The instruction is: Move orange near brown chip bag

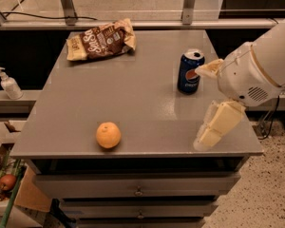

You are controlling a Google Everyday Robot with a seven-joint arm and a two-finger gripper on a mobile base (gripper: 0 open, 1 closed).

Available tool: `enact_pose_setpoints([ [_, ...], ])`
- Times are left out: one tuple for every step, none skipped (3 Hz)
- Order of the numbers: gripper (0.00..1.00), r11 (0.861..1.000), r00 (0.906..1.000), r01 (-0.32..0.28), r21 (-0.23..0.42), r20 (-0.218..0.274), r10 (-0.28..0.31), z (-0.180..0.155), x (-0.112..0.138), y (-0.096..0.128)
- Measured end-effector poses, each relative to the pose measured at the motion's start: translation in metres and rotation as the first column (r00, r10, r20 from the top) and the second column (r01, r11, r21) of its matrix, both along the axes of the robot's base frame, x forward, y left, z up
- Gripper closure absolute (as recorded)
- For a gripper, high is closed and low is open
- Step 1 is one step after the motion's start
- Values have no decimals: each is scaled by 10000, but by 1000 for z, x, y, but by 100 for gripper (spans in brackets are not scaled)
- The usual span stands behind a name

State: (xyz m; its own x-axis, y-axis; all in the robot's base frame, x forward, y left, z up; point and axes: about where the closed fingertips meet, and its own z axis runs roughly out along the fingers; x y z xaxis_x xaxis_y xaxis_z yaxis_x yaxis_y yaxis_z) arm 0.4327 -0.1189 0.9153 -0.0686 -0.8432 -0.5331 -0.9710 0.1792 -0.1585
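Grey metal table, flat top, drawers under the front. Small round orange at the front-left of the top, close to the front edge, resting alone with nothing touching it. Crinkled brown chip bag lying flat at the far-left corner, white lettering up, cream ends showing. Well apart from the orange, most of the table's depth between the two. Upright blue soda can toward the right side, about mid-depth. Two-finger gripper over the right part of the table, spread wide and empty. One upper finger pointing left, tip just beside the can's right side; contact not possible to tell. One lower finger angled down and left, tip near the front-right edge of the top. Rounded white arm housing behind, coming in from the right. Gripper well apart from the orange, off to its right, and farther again from the bag. Off the table: white pump bottle on a low ledge at left, and a reddish fruit down at lower left.
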Motion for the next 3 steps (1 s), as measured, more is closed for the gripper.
enact_pose_setpoints([
  [0, 9951, 9999, -30, 985, -123, 42, -15, -7, 37],
  [0, 9833, 9994, -232, 1804, -211, 274, -29, -12, 78],
  [0, 9690, 9982, -438, 2433, -281, 522, -41, -13, 117],
])
